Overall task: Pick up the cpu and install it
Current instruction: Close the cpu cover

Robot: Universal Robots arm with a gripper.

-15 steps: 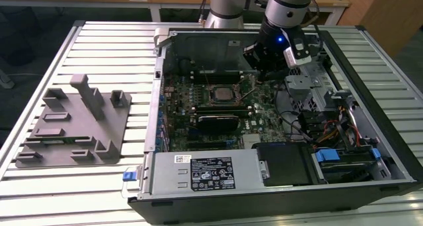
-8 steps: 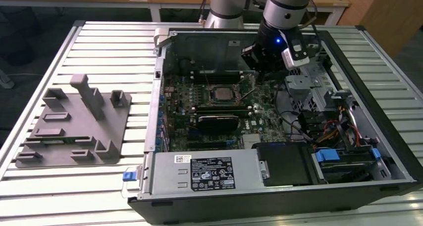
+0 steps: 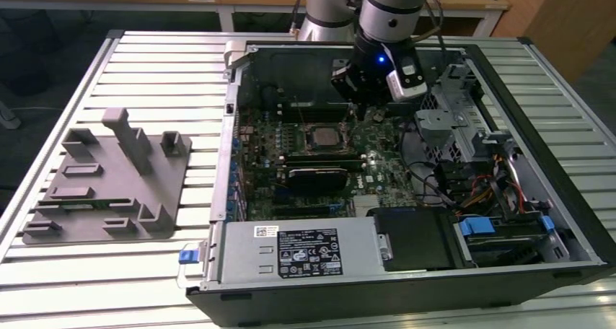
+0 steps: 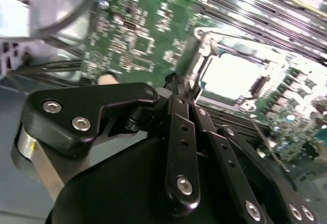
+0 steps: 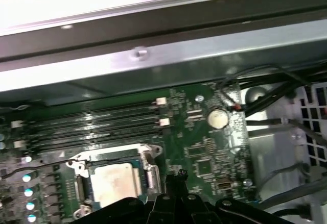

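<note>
Noting gripper pinched narrow, carrying nothing, hovering over motherboard. Just beyond its tips, spotting cpu lying flat in socket, toward motherboard's middle, memory slots behind. Judging it light, stiff, slick-topped, fragile underneath; favouring opposite rim edges for gripping.

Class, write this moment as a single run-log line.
arm: over open PC case | gripper: shut, empty, just beside socket | cpu: lying in socket, not held
</note>
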